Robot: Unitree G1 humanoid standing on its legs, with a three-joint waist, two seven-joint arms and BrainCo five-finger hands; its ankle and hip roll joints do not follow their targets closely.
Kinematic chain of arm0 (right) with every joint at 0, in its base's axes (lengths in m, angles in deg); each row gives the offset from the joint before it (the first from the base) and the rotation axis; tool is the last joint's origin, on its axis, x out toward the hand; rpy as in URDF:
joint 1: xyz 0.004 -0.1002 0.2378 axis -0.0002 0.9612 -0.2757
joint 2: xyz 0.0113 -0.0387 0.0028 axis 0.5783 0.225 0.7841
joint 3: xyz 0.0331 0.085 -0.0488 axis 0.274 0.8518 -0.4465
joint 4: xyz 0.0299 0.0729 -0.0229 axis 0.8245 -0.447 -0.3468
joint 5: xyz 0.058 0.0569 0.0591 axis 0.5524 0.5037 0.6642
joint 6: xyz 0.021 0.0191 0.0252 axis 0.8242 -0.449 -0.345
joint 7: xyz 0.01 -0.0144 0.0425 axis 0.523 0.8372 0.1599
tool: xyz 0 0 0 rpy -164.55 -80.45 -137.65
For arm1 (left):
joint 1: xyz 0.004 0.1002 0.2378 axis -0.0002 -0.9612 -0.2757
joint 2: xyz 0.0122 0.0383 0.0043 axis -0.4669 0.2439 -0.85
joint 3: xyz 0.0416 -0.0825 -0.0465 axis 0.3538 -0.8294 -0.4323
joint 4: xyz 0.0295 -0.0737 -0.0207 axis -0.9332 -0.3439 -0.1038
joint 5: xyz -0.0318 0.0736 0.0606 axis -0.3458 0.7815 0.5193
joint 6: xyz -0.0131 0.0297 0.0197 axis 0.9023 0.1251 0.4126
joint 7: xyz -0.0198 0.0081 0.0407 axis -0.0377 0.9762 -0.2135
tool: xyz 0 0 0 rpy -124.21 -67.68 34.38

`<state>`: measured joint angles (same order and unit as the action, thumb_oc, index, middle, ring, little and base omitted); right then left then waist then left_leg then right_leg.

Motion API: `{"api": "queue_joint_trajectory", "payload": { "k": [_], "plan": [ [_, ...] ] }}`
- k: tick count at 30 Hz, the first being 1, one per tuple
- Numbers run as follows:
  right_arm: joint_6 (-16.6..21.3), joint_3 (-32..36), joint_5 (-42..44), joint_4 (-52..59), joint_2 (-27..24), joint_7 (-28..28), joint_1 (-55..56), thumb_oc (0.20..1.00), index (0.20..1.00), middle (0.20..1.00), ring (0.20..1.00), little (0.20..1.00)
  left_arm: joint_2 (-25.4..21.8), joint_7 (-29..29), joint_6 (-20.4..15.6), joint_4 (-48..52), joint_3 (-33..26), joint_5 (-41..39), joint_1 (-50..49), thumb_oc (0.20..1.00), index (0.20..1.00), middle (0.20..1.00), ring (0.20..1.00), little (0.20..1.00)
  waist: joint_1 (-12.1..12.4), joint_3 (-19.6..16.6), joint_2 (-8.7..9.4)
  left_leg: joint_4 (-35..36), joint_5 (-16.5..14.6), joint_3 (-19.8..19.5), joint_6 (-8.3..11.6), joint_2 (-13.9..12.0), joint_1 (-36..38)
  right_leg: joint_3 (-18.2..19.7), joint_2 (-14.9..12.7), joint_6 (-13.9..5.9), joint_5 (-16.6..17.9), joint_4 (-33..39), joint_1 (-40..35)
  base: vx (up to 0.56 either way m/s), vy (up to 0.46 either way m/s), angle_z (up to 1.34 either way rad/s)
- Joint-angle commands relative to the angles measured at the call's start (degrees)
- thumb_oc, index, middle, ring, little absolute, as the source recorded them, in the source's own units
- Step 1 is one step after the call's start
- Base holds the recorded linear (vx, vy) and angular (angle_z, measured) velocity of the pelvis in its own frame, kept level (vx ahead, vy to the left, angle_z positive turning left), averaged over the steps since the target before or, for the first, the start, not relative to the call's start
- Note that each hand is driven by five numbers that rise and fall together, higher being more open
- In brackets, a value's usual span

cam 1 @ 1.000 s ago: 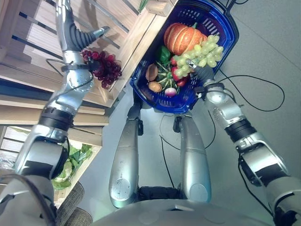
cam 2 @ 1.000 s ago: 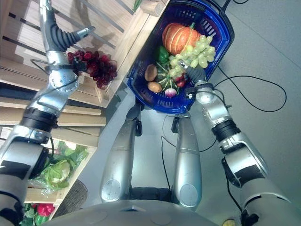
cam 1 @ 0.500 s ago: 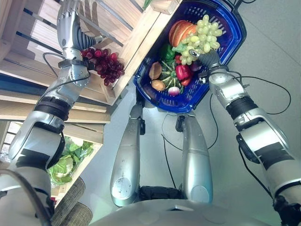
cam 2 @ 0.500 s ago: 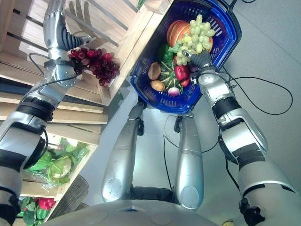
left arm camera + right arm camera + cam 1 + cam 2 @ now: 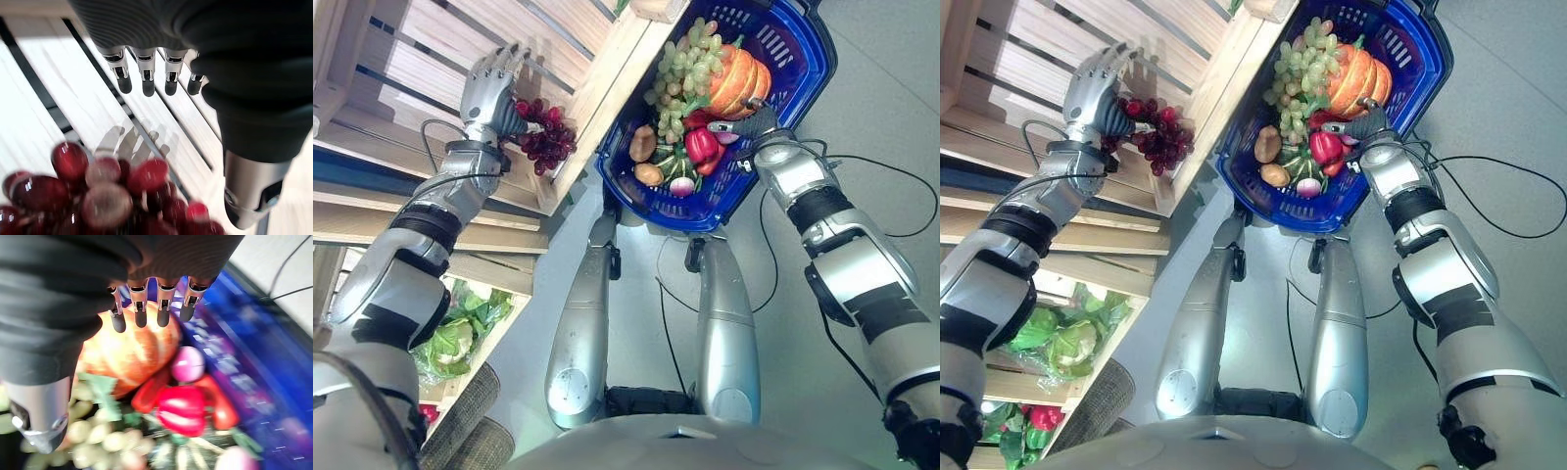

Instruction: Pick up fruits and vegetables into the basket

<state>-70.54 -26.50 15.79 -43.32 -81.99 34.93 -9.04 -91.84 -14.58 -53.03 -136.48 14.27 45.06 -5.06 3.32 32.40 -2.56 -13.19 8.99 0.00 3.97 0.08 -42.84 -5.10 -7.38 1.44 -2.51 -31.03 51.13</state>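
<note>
1. Wooden crate shelf [image 5: 431,59]: slatted pale boards at the robot's left, stacked in tiers; a lower tier holds leafy greens [image 5: 460,338].
2. Blue basket [image 5: 793,88]: plastic, tilted, just beside the crate's corner post. The right hand [image 5: 754,122] is at its near rim; in the right wrist view its fingers [image 5: 139,313] are extended in a row over the contents, holding nothing that can be seen.
3. Pumpkin [image 5: 739,83]: orange, ribbed, in the far part of the basket.
4. Green grapes [image 5: 680,73]: bunch lying beside the pumpkin and partly over it.
5. Red grapes [image 5: 546,142]: dark bunch lying on the crate's slats, near the corner post, outside the basket. The left hand [image 5: 489,83] is just beside the bunch, fingers [image 5: 122,81] straight and spread, not closed round it; from the eye views, palm-to-bunch contact cannot be told.
6. Red pepper [image 5: 700,147]: mid-basket, below the grapes.
7. Small items: two brownish potatoes [image 5: 643,145], a radish [image 5: 682,186].
</note>
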Motion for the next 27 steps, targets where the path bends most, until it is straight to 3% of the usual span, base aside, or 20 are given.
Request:
{"api": "queue_joint_trajectory", "payload": {
  "k": [1,4,9,17,21,27],
  "plan": [
    [-0.6,-2.5,-1.2,-3.1,-1.6,0.3,-2.8,1.000,1.000,1.000,1.000,1.000,1.7,-2.3,0.0,-3.7,-1.1,2.8,1.9,1.000,1.000,1.000,1.000,1.000,-1.1,-2.6,-5.35,-7.8,-5.5,0.9,-0.62,0.9,-1.7,-2.2,-0.1,-4.27,2.6,6.0,-3.7,0.00,0.000,0.00],
    [0.4,-2.2,-0.6,-4.2,-1.7,1.2,-3.3,1.000,1.000,1.000,1.000,1.000,1.7,-3.8,-0.5,-4.5,0.4,4.0,2.7,1.000,1.000,1.000,1.000,1.000,-1.3,-2.6,-5.41,-7.9,-5.5,1.0,-0.67,0.9,-1.8,-2.0,0.0,-4.28,2.8,6.0,-3.5,0.00,0.000,0.00],
    [5.3,-0.6,2.7,-2.1,-2.2,5.4,-2.3,1.000,1.000,1.000,1.000,1.000,1.9,-7.4,0.0,-5.0,3.5,5.7,3.3,1.000,1.000,1.000,1.000,1.000,-2.1,-2.6,-5.29,-8.1,-5.7,1.2,-0.72,0.7,-2.3,-1.6,0.4,-4.41,2.9,5.8,-2.8,0.00,0.000,0.00],
    [12.1,1.2,6.2,13.4,-4.3,15.0,2.7,1.000,1.000,1.000,1.000,1.000,0.5,-8.6,5.4,-4.8,6.4,11.3,-0.3,1.000,1.000,1.000,1.000,1.000,-3.6,-2.6,-4.10,-8.1,-6.1,1.5,-0.57,0.2,-3.1,-0.8,1.1,-4.73,3.3,6.6,-2.1,0.00,0.004,0.00],
    [15.3,3.8,7.2,21.9,-5.7,20.3,6.8,1.000,1.000,1.000,1.000,1.000,-0.5,-9.8,6.4,-4.2,6.5,14.0,-2.2,1.000,1.000,1.000,1.000,1.000,-4.6,-2.6,-3.35,-8.1,-6.4,1.6,-0.62,-0.1,-3.6,-0.4,1.5,-4.95,3.3,6.7,-1.7,0.00,0.005,-0.06],
    [19.5,7.3,6.7,25.9,-6.3,23.8,9.8,1.000,1.000,1.000,1.000,1.000,-0.4,-10.0,7.1,-5.0,6.7,16.2,-3.4,1.000,1.000,1.000,1.000,1.000,-5.3,-2.6,-2.87,-8.0,-6.8,1.8,-0.74,-0.3,-3.8,-0.1,1.7,-5.19,3.4,7.0,-1.4,0.00,0.004,-0.02]
  ]
}}
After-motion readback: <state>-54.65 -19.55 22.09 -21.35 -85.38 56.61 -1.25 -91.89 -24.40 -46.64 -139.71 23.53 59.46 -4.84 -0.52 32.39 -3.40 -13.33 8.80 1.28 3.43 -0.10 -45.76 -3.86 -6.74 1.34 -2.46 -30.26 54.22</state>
